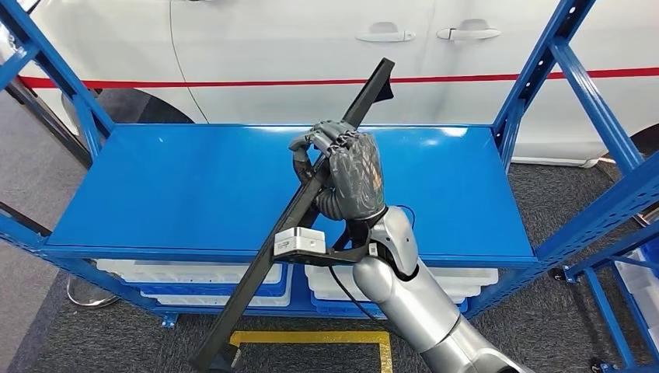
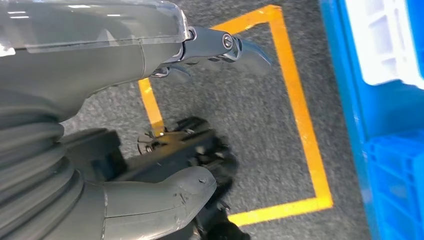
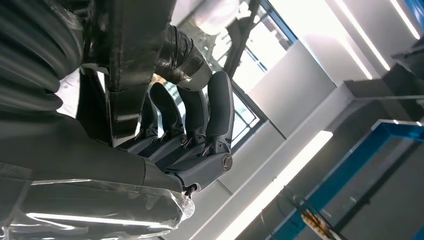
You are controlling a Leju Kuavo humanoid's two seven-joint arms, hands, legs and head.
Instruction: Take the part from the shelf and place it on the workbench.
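Note:
The part (image 1: 247, 299) is a long black bar. It slants from above the back of the blue shelf top (image 1: 179, 186) down past the shelf's front edge toward the floor. My right hand (image 1: 350, 175) grips it around the middle, above the shelf surface, fingers wrapped over the bar. In the right wrist view the dark bar (image 3: 122, 75) runs between the thumb and the curled fingers (image 3: 215, 110). My left hand (image 2: 165, 195) hangs over the floor and holds nothing, with its fingers (image 2: 225, 45) stretched out.
A white car (image 1: 311, 47) with a red stripe stands close behind the shelf. Blue uprights (image 1: 591, 101) frame both shelf ends. White and blue bins (image 1: 194, 276) sit on the lower level. Orange tape (image 1: 311, 338) marks the grey carpet in front.

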